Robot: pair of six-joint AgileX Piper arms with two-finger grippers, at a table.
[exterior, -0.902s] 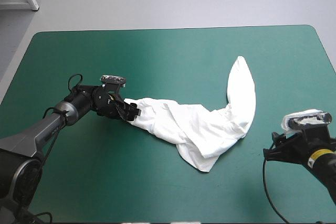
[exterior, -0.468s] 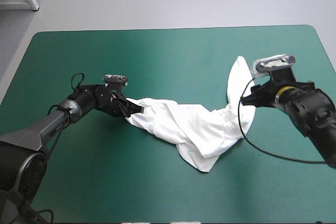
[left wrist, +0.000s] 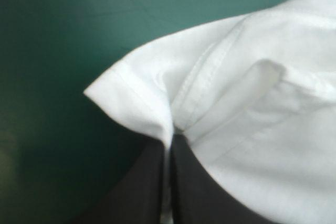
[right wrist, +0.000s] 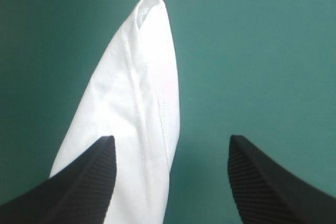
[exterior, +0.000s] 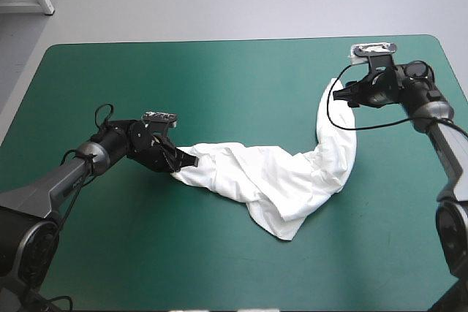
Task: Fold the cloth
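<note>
T-shirt [exterior: 278, 180] crumpled in a long band, centre to right of frame, on the teal-green table [exterior: 183, 78]. Left gripper [exterior: 183, 160] clamped tight on its left end. Right gripper [exterior: 338, 95], upper right, fingers wide apart at the shirt's upper tip, holding nothing.

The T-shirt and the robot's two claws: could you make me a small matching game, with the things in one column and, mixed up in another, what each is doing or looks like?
Things
1. left gripper
2. right gripper
3. T-shirt
4. table cover

States
A. white, lying in a long crumpled curve
B. open, at the T-shirt's narrow far end
C. teal-green, flat
D. shut on a hemmed edge of the T-shirt

Pairs: 1-D, 2-B, 3-A, 4-C
</note>
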